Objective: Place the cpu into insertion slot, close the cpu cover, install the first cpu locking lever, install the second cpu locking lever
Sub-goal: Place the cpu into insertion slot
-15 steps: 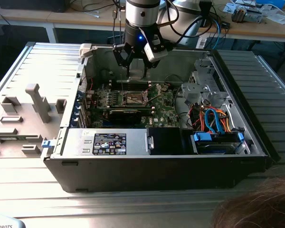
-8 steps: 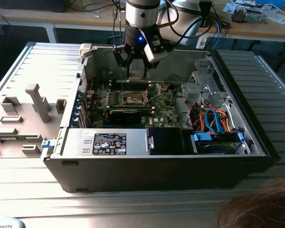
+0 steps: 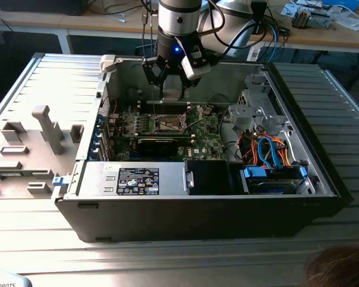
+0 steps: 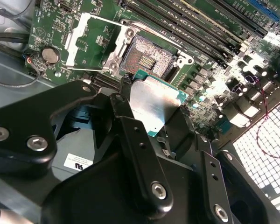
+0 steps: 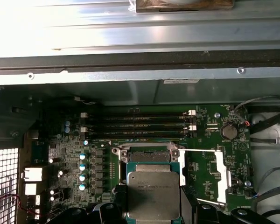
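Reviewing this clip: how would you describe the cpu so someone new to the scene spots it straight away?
Inside the open computer case, above the green circuit board, the tool grips the cpu near the insertion slot. It is a flat square with a dull silver top and teal rim, unlike that dark open socket and the long black memory slots.

Ribbed metal table (image 3: 167, 263) w/ open PC case (image 3: 197, 215), grey fixture block (image 3: 48, 125) beside it.

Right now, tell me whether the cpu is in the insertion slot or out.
Out. The fingers hold the cpu clear of the insertion slot, whose contact field lies bare.
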`<state>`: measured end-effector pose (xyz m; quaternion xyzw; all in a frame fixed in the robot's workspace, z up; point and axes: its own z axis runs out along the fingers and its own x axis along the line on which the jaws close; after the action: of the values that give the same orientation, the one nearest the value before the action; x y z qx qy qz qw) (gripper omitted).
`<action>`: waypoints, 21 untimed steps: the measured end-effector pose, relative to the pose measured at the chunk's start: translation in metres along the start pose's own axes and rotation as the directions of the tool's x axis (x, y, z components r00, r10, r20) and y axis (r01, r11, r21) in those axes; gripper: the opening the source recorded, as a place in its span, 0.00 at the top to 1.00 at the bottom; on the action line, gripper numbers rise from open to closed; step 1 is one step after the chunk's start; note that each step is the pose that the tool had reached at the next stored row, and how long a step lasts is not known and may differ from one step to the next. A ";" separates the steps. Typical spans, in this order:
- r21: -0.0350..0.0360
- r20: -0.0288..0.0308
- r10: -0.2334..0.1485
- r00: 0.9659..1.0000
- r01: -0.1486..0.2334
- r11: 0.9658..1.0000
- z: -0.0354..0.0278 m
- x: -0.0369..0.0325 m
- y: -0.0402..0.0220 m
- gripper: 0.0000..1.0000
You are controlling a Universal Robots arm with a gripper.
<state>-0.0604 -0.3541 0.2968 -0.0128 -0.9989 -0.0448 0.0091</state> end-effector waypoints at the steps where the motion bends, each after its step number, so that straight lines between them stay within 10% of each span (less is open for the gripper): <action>1: 0.000 0.000 0.000 1.000 0.000 1.000 0.0002 0.0000 0.0000 0.46; 21: 0.003 0.001 0.013 1.000 -0.013 1.000 0.0096 0.0000 -0.0009 0.46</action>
<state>-0.0606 -0.3541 0.2871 -0.0194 -0.9988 -0.0434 0.0088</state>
